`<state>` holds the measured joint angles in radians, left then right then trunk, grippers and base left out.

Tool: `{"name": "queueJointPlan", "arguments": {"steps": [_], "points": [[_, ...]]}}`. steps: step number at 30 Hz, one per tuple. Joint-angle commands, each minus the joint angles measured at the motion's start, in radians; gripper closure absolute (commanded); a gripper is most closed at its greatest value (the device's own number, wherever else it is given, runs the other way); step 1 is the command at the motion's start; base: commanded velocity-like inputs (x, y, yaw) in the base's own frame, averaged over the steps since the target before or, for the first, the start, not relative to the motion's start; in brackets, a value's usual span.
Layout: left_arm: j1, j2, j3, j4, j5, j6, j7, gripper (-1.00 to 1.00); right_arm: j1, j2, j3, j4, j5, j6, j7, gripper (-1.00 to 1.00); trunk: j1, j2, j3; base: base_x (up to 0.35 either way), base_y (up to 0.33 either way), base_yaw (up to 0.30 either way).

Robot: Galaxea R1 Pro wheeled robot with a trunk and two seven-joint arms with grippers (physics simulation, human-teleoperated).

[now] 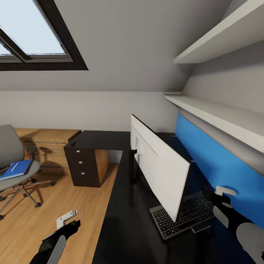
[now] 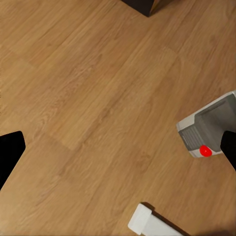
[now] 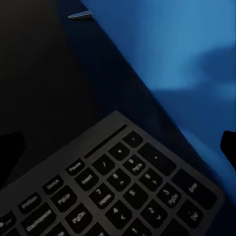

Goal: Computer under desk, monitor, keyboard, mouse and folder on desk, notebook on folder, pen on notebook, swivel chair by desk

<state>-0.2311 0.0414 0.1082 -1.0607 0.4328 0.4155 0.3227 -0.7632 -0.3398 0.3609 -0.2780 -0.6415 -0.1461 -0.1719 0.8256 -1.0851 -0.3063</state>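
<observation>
The monitor (image 1: pixel 161 165) stands on the black desk (image 1: pixel 121 220) with its white back toward me. The keyboard (image 1: pixel 183 216) lies on the desk behind it, against the blue wall panel. My right gripper (image 1: pixel 216 193) hovers open just above the keyboard's (image 3: pixel 113 191) right end, fingers apart in the right wrist view (image 3: pixel 120 145). A small black mouse (image 1: pixel 72 143) sits on the desk's far left corner. The swivel chair (image 1: pixel 14 154) stands at the left with the blue folder (image 1: pixel 16 168) and the white pen (image 1: pixel 14 167) on its seat. My left gripper (image 1: pixel 69 220) hangs open over the wood floor (image 2: pixel 98 98). Notebook and computer are out of view.
A dark drawer unit (image 1: pixel 82 165) supports the desk's left end, with a light wooden dresser (image 1: pixel 47 141) behind the chair. Two white shelves (image 1: pixel 220 110) jut out over the desk at the right. A grey-white block with a red dot (image 2: pixel 206 130) lies near the left gripper.
</observation>
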Motion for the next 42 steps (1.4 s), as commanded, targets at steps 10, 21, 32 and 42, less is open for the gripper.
{"name": "queueJointPlan", "arguments": {"steps": [10, 21, 32, 42], "points": [[0.000, 0.000, -0.001, 0.001, 0.011, 0.003, 0.008, -1.00, -0.001, -0.001, 0.009, -0.005, -0.009, -0.004, 0.000, -1.00, 0.000, -0.001, -0.001, 0.002, 0.000, 0.000], [0.000, 0.000, -0.001, 0.001, 0.012, 0.003, 0.003, -1.00, -0.001, 0.000, 0.017, -0.031, 0.008, -0.006, 0.007, -1.00, 0.000, -0.001, -0.001, 0.000, 0.000, 0.000], [0.000, -0.001, -0.002, 0.008, 0.011, 0.003, 0.001, -1.00, 0.000, 0.000, 0.016, -0.063, 0.089, -0.054, 0.012, -1.00, 0.000, -0.001, -0.001, 0.000, 0.000, 0.000], [0.000, -0.002, -0.002, 0.008, 0.011, 0.003, 0.001, -1.00, 0.001, 0.001, 0.015, -0.060, 0.129, -0.062, 0.038, -1.00, 0.000, -0.001, -0.001, 0.000, 0.000, 0.000]]}}
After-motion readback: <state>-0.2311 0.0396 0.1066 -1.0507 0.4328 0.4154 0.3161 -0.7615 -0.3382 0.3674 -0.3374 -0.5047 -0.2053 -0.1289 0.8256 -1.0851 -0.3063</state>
